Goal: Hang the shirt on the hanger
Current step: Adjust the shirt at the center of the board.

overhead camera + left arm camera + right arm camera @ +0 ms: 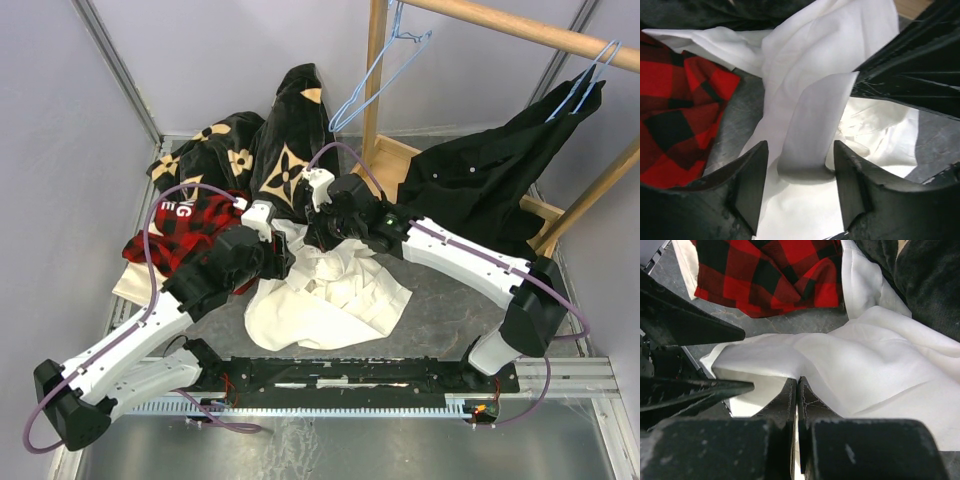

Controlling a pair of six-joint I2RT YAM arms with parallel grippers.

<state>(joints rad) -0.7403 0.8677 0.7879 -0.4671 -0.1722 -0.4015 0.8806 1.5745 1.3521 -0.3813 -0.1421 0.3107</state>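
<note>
Straddling a raised strip of the shirt (330,300) with the left gripper (800,145), fingers spread to either side, cloth between them but not yet pinched. Reads as a grasp in preparation, likely for sharing the lift. Faces the right gripper (796,382) at 2 o'clock in the left wrist view: clamped tight on a thin edge of the same white cloth, holding it up off the heap, hence the upright strip rather than a flat one. Leaves the bulk of the shirt crumpled on the table (450,300) at the centre of the top view, just ahead of both arms. Touches the red-and-black plaid shirt (190,225) at 9 o'clock and lies just beside the black flowered garment (270,150) at 11 o'clock. Shows the hanger (378,80) bare on the wooden rail (520,30) at 1 o'clock, well apart from the shirt, so no threading begun. Calls for a firm two-point hold near the collar or shoulders before any carry toward that rail.
</note>
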